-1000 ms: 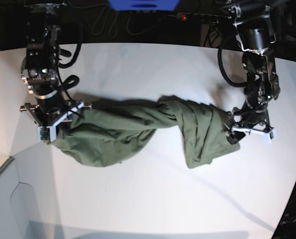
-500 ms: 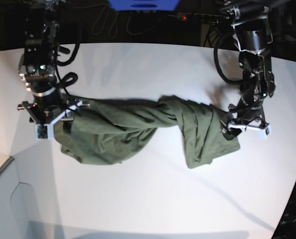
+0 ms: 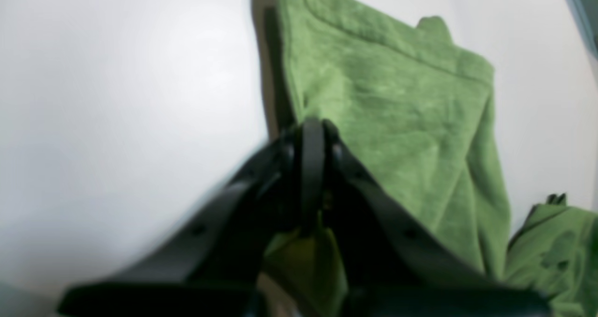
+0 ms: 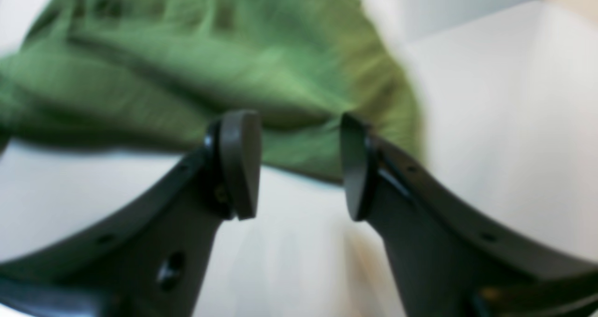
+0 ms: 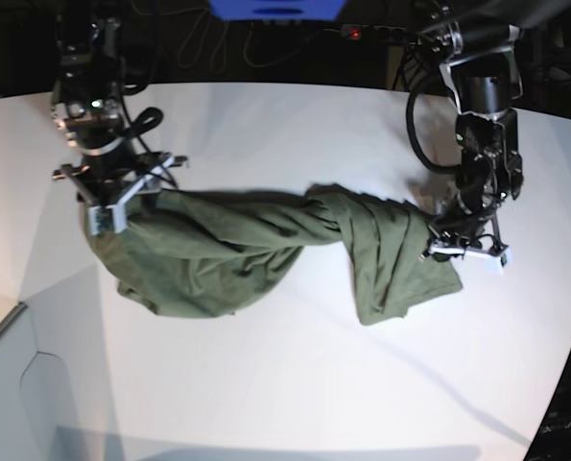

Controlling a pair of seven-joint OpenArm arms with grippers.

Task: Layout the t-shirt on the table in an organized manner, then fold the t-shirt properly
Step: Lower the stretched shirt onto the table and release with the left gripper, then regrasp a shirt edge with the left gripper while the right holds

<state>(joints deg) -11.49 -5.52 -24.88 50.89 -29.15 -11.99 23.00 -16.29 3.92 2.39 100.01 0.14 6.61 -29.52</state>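
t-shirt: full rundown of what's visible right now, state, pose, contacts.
The t-shirt is plain olive-green soft fabric, no print showing. It lies bunched on the white table, stretched sideways and twisted into a rope near its middle, far from flat. A stitched hem shows in the left wrist view. The left end effector is shut on a pinch of cloth at one end. The right end effector is open at the other end, fingers apart with nothing between them. Collar and label are not visible.

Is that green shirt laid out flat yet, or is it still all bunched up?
Still bunched. The t-shirt lies twisted like a rope across the table, with a knot-like turn near its middle and crumpled folds at both ends.
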